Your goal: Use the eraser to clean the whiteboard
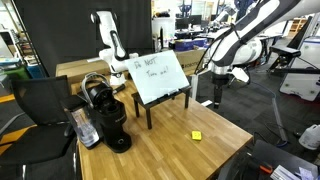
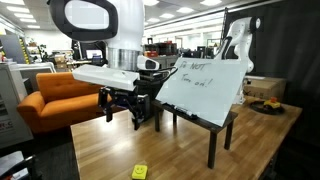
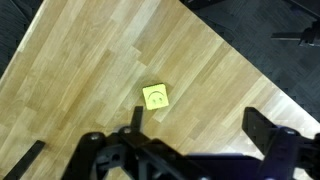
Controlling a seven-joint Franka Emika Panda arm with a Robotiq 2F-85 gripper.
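Gripper (image 3: 198, 128) state: open. In the wrist view its two dark fingers (image 3: 135, 120) stand wide apart with nothing between them. In both exterior views the gripper (image 1: 218, 95) (image 2: 122, 114) hangs beside one end of the whiteboard (image 1: 160, 75), at about the board's height and clear of it.

Containers: a pale, shiny item (image 1: 85, 127) lies just beside the coffee machine (image 1: 106, 115). It is too small to tell whether it holds anything.

Item count:
- Whiteboard (image 2: 205, 85): one. It is tilted on a dark legged stand (image 2: 215, 135) and carries dark handwriting.
- Eraser (image 1: 196, 135): one. It is a small yellow block lying flat on the counter (image 1: 165, 150), in front of the whiteboard's written face and well apart from it. The wrist view shows a dark mark on the eraser's (image 3: 155, 96) top face, with bare wood of the counter (image 3: 90, 60) on all sides. The eraser (image 2: 139, 172) touches neither the gripper nor the whiteboard.
- Coffee machine: one, black, on the counter at the end of the whiteboard opposite the gripper.
- Chair (image 1: 40, 105): one, black, beyond the coffee machine as seen from the whiteboard.
- Sofa (image 2: 55, 100): one, orange, off the counter, on the gripper's side of the whiteboard.
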